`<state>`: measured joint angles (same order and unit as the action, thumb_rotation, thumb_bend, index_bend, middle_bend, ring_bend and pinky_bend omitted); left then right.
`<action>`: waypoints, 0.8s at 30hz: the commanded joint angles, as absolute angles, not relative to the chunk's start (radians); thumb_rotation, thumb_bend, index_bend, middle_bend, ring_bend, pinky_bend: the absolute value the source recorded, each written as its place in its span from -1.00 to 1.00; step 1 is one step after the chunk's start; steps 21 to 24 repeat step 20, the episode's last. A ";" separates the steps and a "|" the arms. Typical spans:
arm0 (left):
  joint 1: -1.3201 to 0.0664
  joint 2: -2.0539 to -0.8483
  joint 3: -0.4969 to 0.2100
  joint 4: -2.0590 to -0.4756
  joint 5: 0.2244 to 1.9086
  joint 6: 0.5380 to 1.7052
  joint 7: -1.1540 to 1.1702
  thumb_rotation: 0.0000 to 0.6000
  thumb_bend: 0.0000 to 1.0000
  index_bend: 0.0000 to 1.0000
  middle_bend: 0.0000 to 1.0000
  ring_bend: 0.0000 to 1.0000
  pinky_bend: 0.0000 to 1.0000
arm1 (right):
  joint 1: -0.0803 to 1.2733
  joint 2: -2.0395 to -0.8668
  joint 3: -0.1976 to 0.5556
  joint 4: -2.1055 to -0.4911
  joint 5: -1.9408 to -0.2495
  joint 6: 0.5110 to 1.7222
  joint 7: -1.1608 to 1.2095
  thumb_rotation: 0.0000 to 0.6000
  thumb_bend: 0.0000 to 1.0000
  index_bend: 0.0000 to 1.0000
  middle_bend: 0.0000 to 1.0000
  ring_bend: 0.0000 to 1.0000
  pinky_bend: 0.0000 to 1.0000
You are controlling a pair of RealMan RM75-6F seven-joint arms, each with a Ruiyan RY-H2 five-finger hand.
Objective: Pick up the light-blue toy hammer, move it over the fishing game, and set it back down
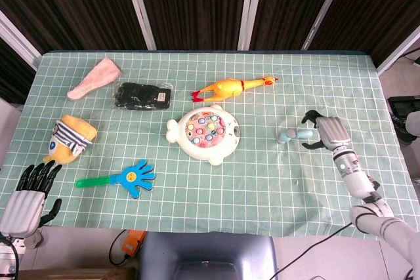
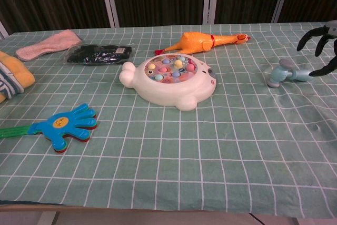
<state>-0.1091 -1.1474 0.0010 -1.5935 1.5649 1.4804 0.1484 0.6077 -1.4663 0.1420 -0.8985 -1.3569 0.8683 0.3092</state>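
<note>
Head view shows the right hand (image 1: pixel 330 132) spread and empty beside the light-blue toy hammer (image 1: pixel 296 136) lying right of the fishing game (image 1: pixel 204 135); closing from there risks nudging the short handle and rolling it away

Worktop (image 1: pixel 262 181) cloth: pale green, white grid lines. Hammer (image 1: pixel 293 135): light blue with a greyer head. Fishing game (image 1: pixel 205 134): cream-white body, top dotted with pink, yellow, blue and green pieces. Rubber chicken (image 1: pixel 231 87): orange-yellow, red at neck and head. Clapper (image 1: pixel 127 176): bright blue hand shape, yellow face mark, green handle. Plush (image 1: pixel 70 138): yellow-orange with a navy and white striped band. Cloth (image 1: pixel 95 79): pale pink. Packet (image 1: pixel 142 96): black. Right hand (image 1: pixel 331 132): grey back, black fingers (image 1: pixel 310 118). Left hand (image 1: pixel 29 190): same colours.
</note>
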 commanded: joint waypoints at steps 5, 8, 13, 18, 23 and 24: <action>-0.097 -1.154 -0.011 -1.585 1.569 1.519 0.151 1.00 -0.18 -1.00 -0.98 -1.00 -0.93 | 0.221 -1.051 0.015 -1.724 -1.404 1.416 -0.207 1.00 -0.41 -0.87 -1.00 -0.92 -0.28; -0.092 -1.156 -0.010 -1.584 1.568 1.524 0.158 1.00 -0.18 -1.00 -0.98 -1.00 -0.93 | 0.140 -1.119 -0.010 -1.676 -1.460 1.544 -0.204 1.00 -0.41 -0.89 -1.00 -0.97 -0.46; -0.088 -1.157 -0.013 -1.588 1.567 1.533 0.172 1.00 -0.18 -1.00 -0.98 -1.00 -0.93 | 0.119 -1.160 -0.012 -1.626 -1.476 1.556 -0.205 1.00 -0.41 -0.93 -1.00 -1.00 -0.60; -0.084 -1.153 -0.010 -1.596 1.564 1.530 0.176 1.00 -0.18 -1.00 -0.98 -1.00 -0.93 | 0.120 -1.160 0.001 -1.621 -1.471 1.535 -0.192 1.00 -0.41 -0.95 -1.00 -1.00 -0.63; -0.082 -1.152 -0.009 -1.598 1.562 1.530 0.181 1.00 -0.18 -1.00 -0.98 -1.00 -0.93 | 0.122 -1.162 0.003 -1.621 -1.472 1.524 -0.196 1.00 -0.41 -0.95 -1.00 -1.00 -0.63; -0.082 -1.152 -0.009 -1.598 1.562 1.530 0.181 1.00 -0.18 -1.00 -0.98 -1.00 -0.93 | 0.122 -1.162 0.003 -1.621 -1.472 1.524 -0.196 1.00 -0.41 -0.95 -1.00 -1.00 -0.63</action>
